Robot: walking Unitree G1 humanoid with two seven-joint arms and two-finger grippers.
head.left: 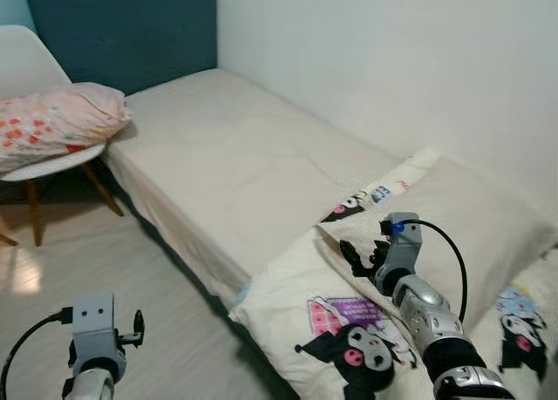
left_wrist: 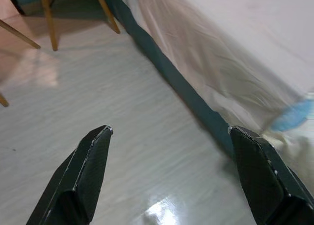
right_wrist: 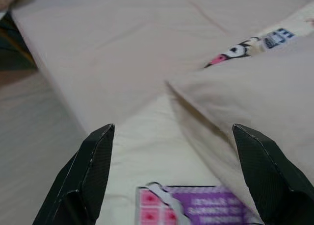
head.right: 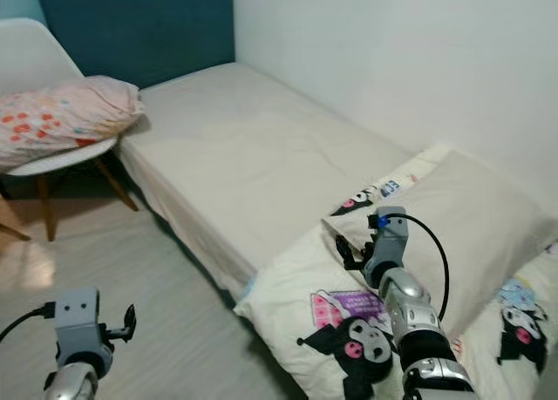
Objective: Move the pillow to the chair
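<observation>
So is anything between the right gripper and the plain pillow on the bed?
Nothing visible. The right gripper, jaws open, hangs just short of the pillow, over the cartoon blanket. The chair already holds a floral pillow.

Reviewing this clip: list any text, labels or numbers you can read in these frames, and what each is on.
No text can be read.
Purple panel on the cartoon-print blanket: lines of lettering, too blurred to read.
Small blue-and-white patch on the same blanket, beside the beige pillow: marks too small to read.
Right gripper and left gripper: no labels seen.
</observation>
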